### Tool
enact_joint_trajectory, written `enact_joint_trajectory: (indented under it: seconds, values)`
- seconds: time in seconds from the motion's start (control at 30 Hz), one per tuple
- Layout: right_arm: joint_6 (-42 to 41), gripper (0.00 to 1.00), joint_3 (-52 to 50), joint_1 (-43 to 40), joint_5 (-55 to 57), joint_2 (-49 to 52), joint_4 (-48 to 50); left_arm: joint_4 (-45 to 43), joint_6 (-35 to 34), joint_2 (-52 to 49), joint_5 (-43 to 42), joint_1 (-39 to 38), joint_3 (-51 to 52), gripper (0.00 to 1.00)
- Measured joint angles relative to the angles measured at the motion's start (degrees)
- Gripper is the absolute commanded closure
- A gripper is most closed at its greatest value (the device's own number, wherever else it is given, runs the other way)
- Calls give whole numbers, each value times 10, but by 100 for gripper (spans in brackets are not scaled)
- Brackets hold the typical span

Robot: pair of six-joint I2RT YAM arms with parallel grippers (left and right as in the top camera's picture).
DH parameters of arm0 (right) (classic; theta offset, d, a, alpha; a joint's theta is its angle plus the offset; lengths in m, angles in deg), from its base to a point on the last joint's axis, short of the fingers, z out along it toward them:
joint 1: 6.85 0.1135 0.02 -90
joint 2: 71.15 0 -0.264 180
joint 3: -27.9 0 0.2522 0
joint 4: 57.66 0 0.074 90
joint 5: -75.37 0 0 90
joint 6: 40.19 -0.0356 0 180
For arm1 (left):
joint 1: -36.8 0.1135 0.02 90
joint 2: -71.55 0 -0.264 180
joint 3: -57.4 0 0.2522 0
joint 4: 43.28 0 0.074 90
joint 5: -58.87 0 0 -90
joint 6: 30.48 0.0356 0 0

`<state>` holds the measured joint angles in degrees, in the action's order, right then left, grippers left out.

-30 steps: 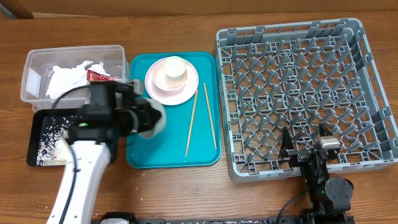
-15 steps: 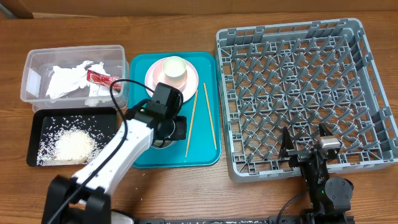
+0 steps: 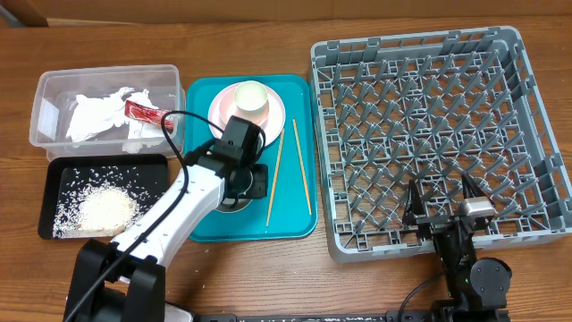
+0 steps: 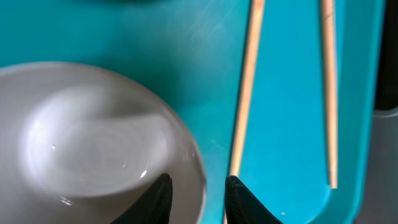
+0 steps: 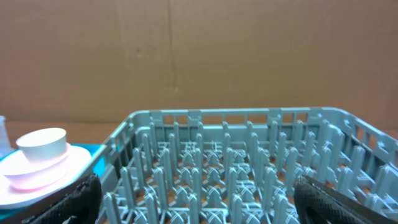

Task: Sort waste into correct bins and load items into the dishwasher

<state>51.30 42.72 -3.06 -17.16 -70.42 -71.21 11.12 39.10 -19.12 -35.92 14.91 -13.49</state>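
**Rice is dumped and the bowl is back on the tray.**
Your left gripper point(image 4: 198, 190) has swung off the flat black tray point(image 3: 49, 179), where the white rice point(image 3: 103, 207) now lies. It has brought the round grey metal bowl point(image 4: 93, 137) down onto the teal plastic tray point(image 4: 286, 93). Its fingers narrowly straddle the rim, and they are opening to let go of it. The grey pegged dish rack point(image 3: 420, 134) looks next, where your right gripper point(image 5: 199, 199) gapes wide and empty.

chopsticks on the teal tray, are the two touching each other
Apart. The left wrist view shows bare teal tray between one chopstick and the other chopstick along their whole visible length.
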Motion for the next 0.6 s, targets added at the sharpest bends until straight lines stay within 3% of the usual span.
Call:
enact_joint_trajectory:
  seconds: [0.27, 0.43, 0.6]
  values:
    - [-19, 0, 55, 0, -11, 5, -97, 56, 1, 0, 1, 9, -125, 69]
    - [-26, 0, 202, 0, -14, 62, -187, 81, 11, 0, 1, 21, -186, 71]
    - [-31, 0, 390, 0, -52, 200, -287, 126, 11, 0, 1, 61, -240, 76]
